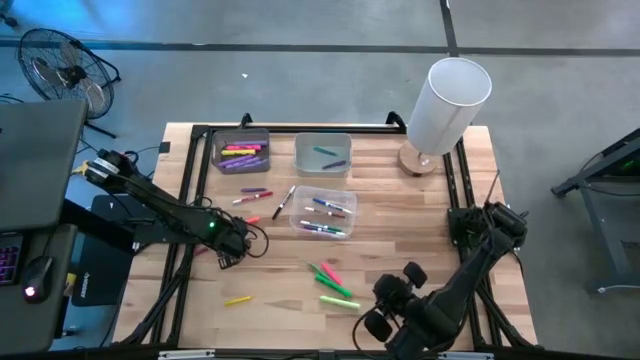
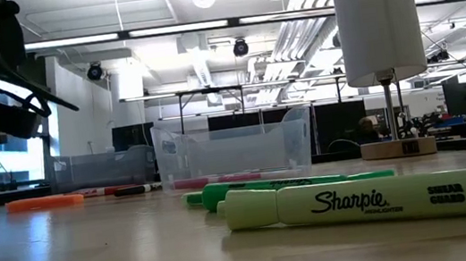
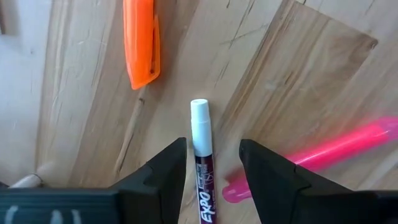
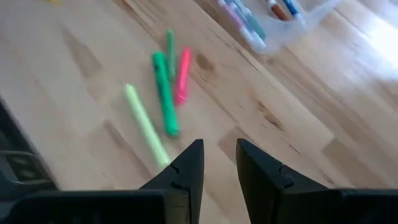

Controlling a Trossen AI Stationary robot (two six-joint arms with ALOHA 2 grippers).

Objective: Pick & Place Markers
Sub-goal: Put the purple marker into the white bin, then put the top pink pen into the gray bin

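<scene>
Progress partial: three small bins [image 1: 322, 197] hold markers, but I count several loose on the wooden table [image 1: 420, 215]. Left gripper [image 3: 212, 163], jaws open, straddles a white-capped Expo marker [image 3: 201, 146] without clamping it. Right gripper [image 4: 219, 163] hovers empty, parted, near green highlighters [image 4: 163, 93].

We count three bins on the table, a grey bin [image 1: 243, 152] and two clear bins [image 1: 322, 152] [image 1: 322, 211], one white lamp [image 1: 442, 110], two dark arms, and some five loose markers [image 1: 333, 281] lying near the front edge.
</scene>
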